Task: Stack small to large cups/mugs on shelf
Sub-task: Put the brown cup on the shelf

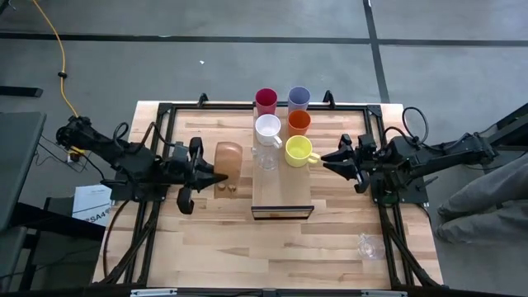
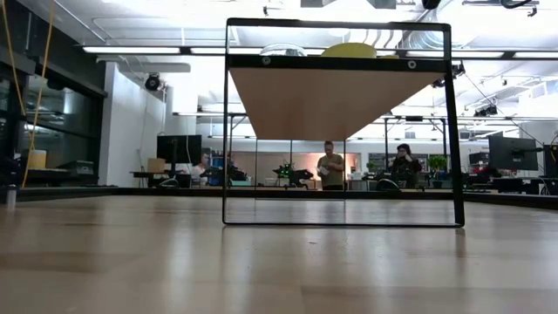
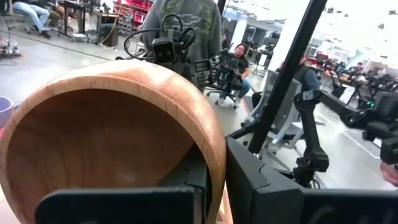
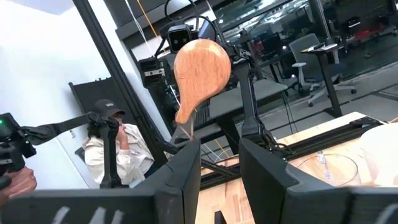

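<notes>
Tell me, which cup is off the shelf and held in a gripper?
The wooden cup, clamped by its rim in the left gripper, left of the shelf. The coloured ones stand on it.

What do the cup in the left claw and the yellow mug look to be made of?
The cup clamped by its rim in the left claw looks like turned wood: tan, with visible grain lines and a smooth satin finish. The yellow mug on the shelf is opaque, evenly coloured and smooth, so glazed ceramic or plastic; the pictures cannot settle which.
</notes>
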`<state>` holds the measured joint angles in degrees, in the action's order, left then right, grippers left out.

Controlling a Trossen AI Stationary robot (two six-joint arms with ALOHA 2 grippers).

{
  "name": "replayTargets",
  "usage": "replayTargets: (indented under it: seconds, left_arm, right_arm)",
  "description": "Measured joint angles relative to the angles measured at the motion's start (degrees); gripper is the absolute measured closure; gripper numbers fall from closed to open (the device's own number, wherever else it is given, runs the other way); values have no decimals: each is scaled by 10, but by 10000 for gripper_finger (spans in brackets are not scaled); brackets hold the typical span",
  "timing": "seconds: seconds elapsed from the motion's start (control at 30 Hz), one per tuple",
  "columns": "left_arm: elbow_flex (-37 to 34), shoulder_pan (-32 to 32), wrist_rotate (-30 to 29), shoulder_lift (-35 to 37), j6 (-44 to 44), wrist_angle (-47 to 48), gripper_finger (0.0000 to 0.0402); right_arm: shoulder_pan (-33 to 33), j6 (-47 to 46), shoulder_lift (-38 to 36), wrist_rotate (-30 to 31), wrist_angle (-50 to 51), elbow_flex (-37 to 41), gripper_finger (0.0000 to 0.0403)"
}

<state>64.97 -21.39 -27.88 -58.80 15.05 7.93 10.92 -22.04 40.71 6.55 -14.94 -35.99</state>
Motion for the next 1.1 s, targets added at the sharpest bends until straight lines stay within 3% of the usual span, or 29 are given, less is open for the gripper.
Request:
replayTargets:
  seconds: [0.2, 0.37, 0.57, 0.7, 1.1]
  left_arm:
    - [39, 3, 2, -20, 34, 54, 384]
    - [187, 43, 53, -119, 75, 284, 384]
    - [391, 95, 132, -283, 59, 595, 384]
    - [476, 111, 141, -367, 11, 693, 384]
    - [507, 113, 194, -485, -117, 687, 384]
  right_arm:
    - [0, 0, 0, 0, 0, 0, 302]
    - [0, 4, -1, 0, 6, 0, 302]
    - [0, 7, -7, 0, 10, 0, 302]
    - [0, 7, -7, 0, 17, 0, 302]
    - [0, 5, -7, 1, 36, 1, 302]
